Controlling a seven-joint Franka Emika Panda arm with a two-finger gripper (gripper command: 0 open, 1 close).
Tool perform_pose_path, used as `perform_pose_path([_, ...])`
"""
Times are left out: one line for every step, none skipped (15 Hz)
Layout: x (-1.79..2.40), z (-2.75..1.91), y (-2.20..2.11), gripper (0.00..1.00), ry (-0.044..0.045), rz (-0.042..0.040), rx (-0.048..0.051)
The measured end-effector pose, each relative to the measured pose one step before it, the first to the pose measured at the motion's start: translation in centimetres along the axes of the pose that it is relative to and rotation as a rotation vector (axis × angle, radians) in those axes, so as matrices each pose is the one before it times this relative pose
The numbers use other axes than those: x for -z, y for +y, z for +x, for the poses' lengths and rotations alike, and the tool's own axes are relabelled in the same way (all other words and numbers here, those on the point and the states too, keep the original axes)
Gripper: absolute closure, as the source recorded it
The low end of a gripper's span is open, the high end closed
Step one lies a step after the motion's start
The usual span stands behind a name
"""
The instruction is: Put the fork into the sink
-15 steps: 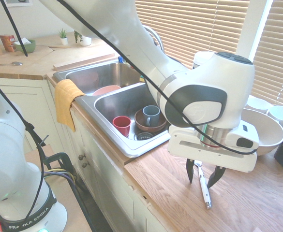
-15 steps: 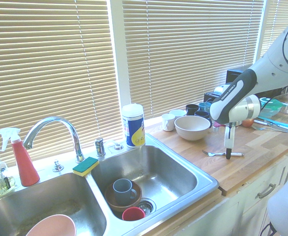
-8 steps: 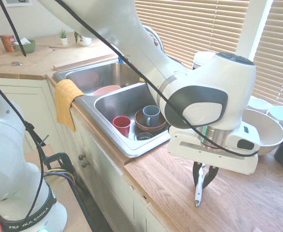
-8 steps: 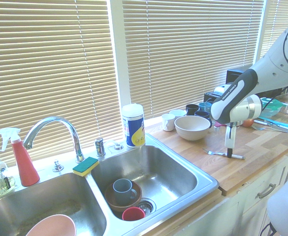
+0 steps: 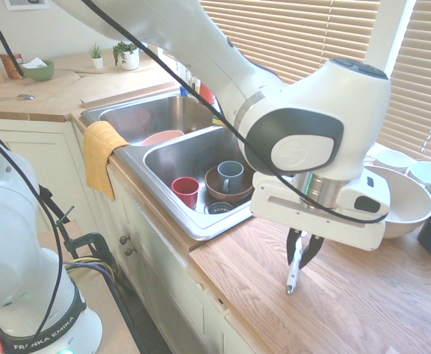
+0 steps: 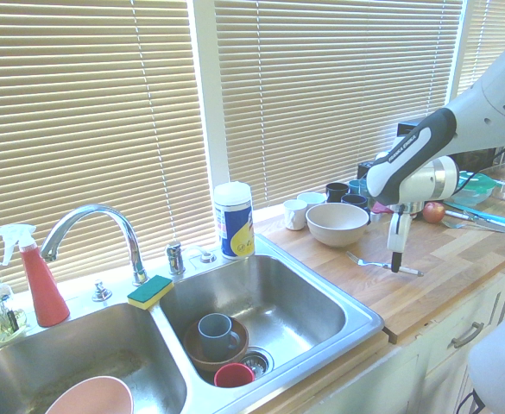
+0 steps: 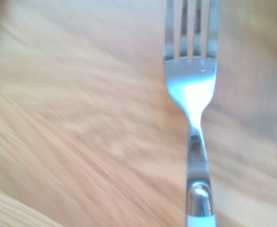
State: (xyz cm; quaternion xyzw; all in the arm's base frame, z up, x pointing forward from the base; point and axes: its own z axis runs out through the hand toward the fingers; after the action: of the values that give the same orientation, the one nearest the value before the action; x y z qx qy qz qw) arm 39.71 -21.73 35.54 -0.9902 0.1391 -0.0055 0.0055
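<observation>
Fork [image 6: 381, 264] first: relative to the sink [image 6: 261, 302], it is over the wooden counter [image 5: 274, 313] on the side where the big cream bowl [image 6: 337, 224] stands, outside the basins. The gripper [image 5: 298, 259] has its two dark fingers pinched together on the fork's white handle; half a second ago they were on it too, but a full second ago they stood apart on either side of it. Since then the arm has shifted and the fork has moved with it, its handle end now farther from the camera in the first exterior view. It looks slightly raised off the wood, though the height is hard to judge. Inside the sink's near basin, the red cup [image 5: 186, 191] and the blue mug [image 5: 230, 175] in its brown bowl [image 5: 219, 187] have not moved.
</observation>
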Motion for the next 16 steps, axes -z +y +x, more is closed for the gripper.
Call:
perform_pose_path([1.429, -0.049, -1.117, 1.0, 0.01722, 0.00786, 0.00088])
perform_pose_path([1.404, -0.017, -1.565, 1.0, 0.01768, 0.00116, -0.00751])
perform_pose_path([1.108, 0.065, -1.921, 1.0, 0.01934, -0.00408, -0.01344])
perform_pose_path([0.739, 0.029, -2.139, 1.0, 0.01537, -0.00701, -0.01398])
perform_pose_path([0.36, -0.114, -2.622, 1.0, 0.01122, -0.00844, -0.0204])
perform_pose_path([-0.008, -0.257, -2.694, 1.0, 0.00939, -0.00709, -0.02531])
perform_pose_path([-0.243, -0.509, -2.973, 1.0, 0.01293, -0.00542, -0.02796])
perform_pose_path([-0.414, -0.686, -2.76, 1.0, 0.01077, -0.00238, -0.03071])
perform_pose_path([-0.573, -0.693, -2.56, 1.0, 0.00862, -0.00073, -0.0383])
perform_pose_path([-0.735, -0.631, -2.141, 1.0, 0.00853, 0.00266, -0.04086])
perform_pose_path([-1.004, -0.672, -1.976, 1.0, 0.00898, 0.00628, -0.04])
perform_pose_path([-1.175, -0.716, -1.771, 1.0, 0.01178, 0.00373, -0.03736])
perform_pose_path([-1.184, -0.65, -1.397, 1.0, 0.00819, 0.00225, -0.03916])
perform_pose_path([-1.184, -0.532, -1.129, 1.0, -0.0008, 0.00224, -0.03819])
perform_pose_path([-1.072, -0.232, -0.849, 1.0, -0.00526, 0.00211, -0.03567])
perform_pose_path([-1.001, -0.004, -0.598, 1.0, -0.00445, 0.0029, -0.03307])
